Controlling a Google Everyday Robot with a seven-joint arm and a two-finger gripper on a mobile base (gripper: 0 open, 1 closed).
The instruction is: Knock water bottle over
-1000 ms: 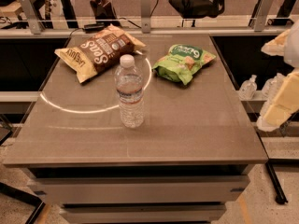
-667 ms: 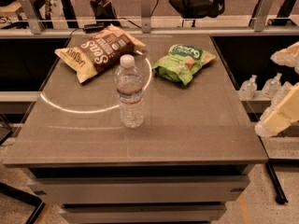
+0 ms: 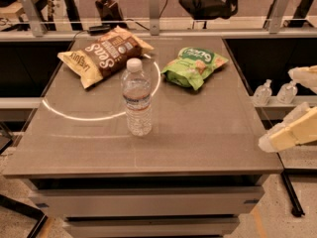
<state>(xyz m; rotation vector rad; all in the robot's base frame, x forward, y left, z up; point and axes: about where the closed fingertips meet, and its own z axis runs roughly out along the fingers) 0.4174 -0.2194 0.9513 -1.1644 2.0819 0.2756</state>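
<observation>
Near the middle of the table (image 3: 198, 143), a little left of centre, we note the water bottle (image 3: 137, 97) standing upright, white cap on, touching nothing but the tabletop. A brown snack bag (image 3: 104, 54) lies behind it to the left and a green snack bag (image 3: 194, 66) behind it to the right, both apart from it. The gripper (image 3: 275, 109) hangs just off the table's right edge, its two pale fingers (image 3: 292, 133) spread wide, holding nothing. The bottle stands well apart from the gripper, with bare tabletop between them.
</observation>
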